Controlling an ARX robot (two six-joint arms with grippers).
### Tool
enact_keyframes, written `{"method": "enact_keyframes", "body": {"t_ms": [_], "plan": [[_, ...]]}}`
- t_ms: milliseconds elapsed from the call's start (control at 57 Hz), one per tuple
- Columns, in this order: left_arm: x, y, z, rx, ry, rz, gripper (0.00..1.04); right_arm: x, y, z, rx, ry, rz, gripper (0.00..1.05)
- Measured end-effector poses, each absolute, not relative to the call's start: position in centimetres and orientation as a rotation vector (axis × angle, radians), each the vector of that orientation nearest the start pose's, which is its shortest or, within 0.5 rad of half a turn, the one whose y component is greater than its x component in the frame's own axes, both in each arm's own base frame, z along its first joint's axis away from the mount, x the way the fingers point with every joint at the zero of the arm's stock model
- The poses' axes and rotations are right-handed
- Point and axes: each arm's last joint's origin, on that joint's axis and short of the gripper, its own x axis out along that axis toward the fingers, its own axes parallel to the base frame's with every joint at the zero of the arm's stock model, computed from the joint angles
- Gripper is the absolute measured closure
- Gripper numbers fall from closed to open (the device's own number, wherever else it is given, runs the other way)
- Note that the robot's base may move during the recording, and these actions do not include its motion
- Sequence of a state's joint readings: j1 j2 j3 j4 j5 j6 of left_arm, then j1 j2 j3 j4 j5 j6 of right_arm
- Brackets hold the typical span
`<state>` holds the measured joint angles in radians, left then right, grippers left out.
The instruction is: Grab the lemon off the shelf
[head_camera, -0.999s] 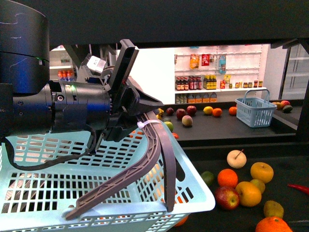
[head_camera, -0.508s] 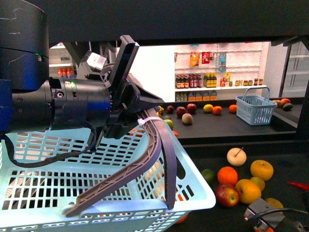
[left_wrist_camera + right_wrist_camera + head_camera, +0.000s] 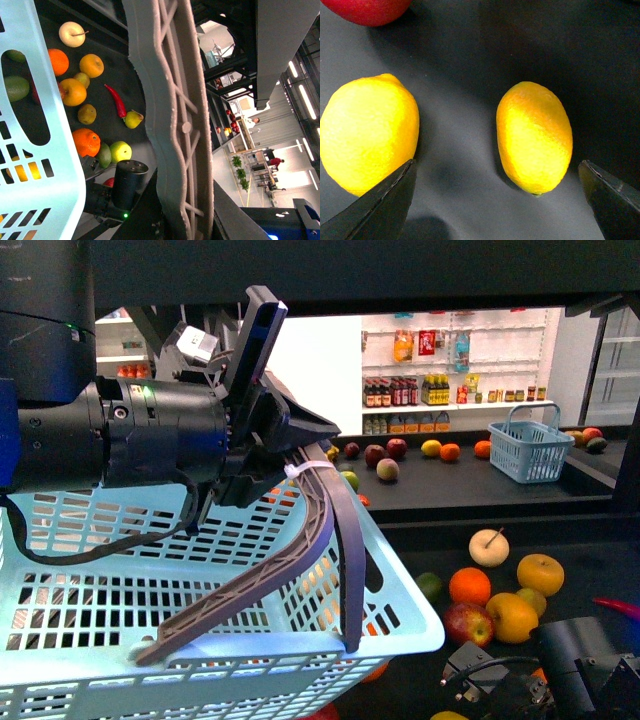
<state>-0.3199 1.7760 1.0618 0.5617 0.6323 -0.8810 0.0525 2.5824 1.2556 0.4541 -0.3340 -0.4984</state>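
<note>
The lemon (image 3: 535, 137), a small yellow oval, lies on the shelf's dark tray (image 3: 470, 50) in the right wrist view. My right gripper (image 3: 497, 200) is open over it, with one finger (image 3: 382, 205) on one side and the other finger (image 3: 612, 200) beyond the lemon's far side, neither touching it. A larger yellow fruit (image 3: 367, 132) lies just outside the first finger. In the front view the right arm (image 3: 570, 665) reaches low over the black shelf (image 3: 470, 505). My left gripper (image 3: 300, 475) is shut on the grey handle (image 3: 320, 540) of a pale blue basket (image 3: 200, 570).
Oranges, a red apple (image 3: 468, 623), a cream fruit with a stem (image 3: 489, 547) and a red chili (image 3: 615, 607) lie on the lower tray. A small blue basket (image 3: 530, 452) and more fruit sit on the tier behind. White store shelving with bottles (image 3: 430, 390) stands far back.
My right arm has come into the front view from the bottom right and moved further in over the fruit. The left arm and basket have shifted only slightly.
</note>
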Motion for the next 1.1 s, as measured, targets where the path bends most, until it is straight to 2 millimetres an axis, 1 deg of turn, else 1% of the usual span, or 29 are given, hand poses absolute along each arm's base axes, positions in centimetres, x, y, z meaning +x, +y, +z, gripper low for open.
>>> {"method": "enact_keyframes", "body": {"t_ms": [228,684,859,929,999,1017,1034,1105], "plan": [[36.3,-13.8,23.3,-0.835,0.565,-0.819,0.94,42.8,3.3,-7.4,-0.353,0.768,0.542,0.07],[36.3,-13.8,23.3,-0.835,0.565,-0.819,0.94,44.3,3.3,-9.0,-0.367,0.776,0.520,0.07],[36.3,-13.8,23.3,-0.835,0.565,-0.819,0.94,44.5,3.4,-9.7,-0.373,0.778,0.515,0.08],[36.3,-13.8,23.3,-0.835,0.565,-0.819,0.94,44.4,3.5,-9.8,-0.371,0.777,0.515,0.15],[36.3,-13.8,23.3,-0.835,0.565,-0.819,0.94,44.4,3.6,-9.9,-0.370,0.776,0.519,0.25],[36.3,-13.8,23.3,-0.835,0.565,-0.819,0.94,44.4,3.6,-9.9,-0.370,0.776,0.520,0.28],[36.3,-13.8,23.3,-0.835,0.565,-0.819,0.94,44.4,3.6,-9.9,-0.369,0.775,0.520,0.34],[36.3,-13.8,23.3,-0.835,0.565,-0.819,0.94,44.5,3.6,-9.8,-0.364,0.769,0.513,0.44]]}}
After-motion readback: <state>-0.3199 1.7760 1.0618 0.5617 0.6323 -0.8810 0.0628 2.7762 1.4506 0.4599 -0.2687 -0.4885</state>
